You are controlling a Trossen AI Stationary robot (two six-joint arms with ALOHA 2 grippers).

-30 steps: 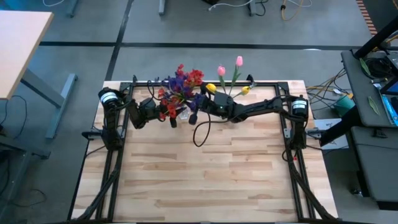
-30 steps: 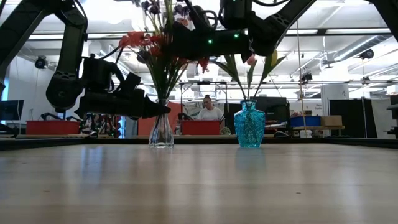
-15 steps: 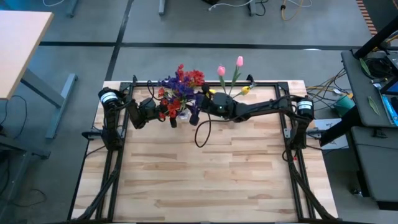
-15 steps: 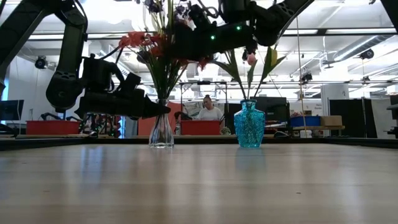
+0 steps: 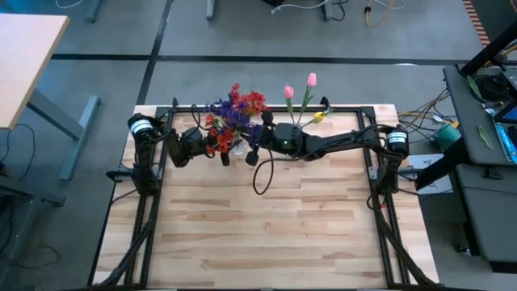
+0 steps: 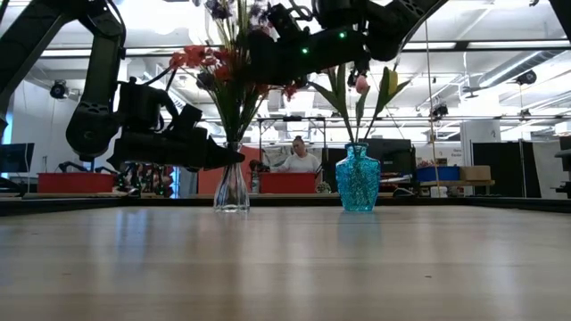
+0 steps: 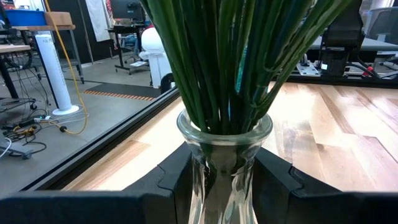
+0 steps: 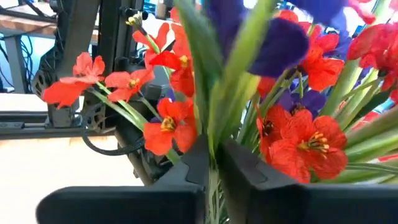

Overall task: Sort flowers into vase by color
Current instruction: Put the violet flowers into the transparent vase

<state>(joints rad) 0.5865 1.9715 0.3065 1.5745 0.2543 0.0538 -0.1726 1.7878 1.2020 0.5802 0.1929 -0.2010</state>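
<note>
A clear glass vase (image 6: 231,187) stands near the table's far edge with red clusters (image 5: 252,100) and purple clusters (image 5: 223,107) in it. My left gripper (image 7: 224,180) is level at its neck, shut on it. My right gripper (image 8: 217,168) hovers above this bouquet, shut on a purple flower (image 8: 273,43). To the right, a blue vase (image 6: 357,178) holds pink tulip buds (image 5: 287,91) and a yellow bud (image 5: 319,117). My right arm hides the blue vase in the high view. My left gripper pinches the clear vase's narrow neck (image 7: 202,177) just below its rim, one finger on each side, coming level from the table's left. The vase stands upright on the table. My right gripper pinches the purple flower's green stem (image 8: 214,186) between its two fingers, which lie across the stem. The flower is lifted among the bouquet's blooms; its lower end is hidden.
A black cable (image 5: 260,174) loops from my right arm over the table's middle. The table's black frame rail (image 5: 242,107) runs just behind both vases. A person (image 6: 297,159) sits in the room beyond the table.
My right gripper has barely moved in the red and purple bouquet, holding the purple flower. It now covers a yellow bud that showed beside it earlier.
</note>
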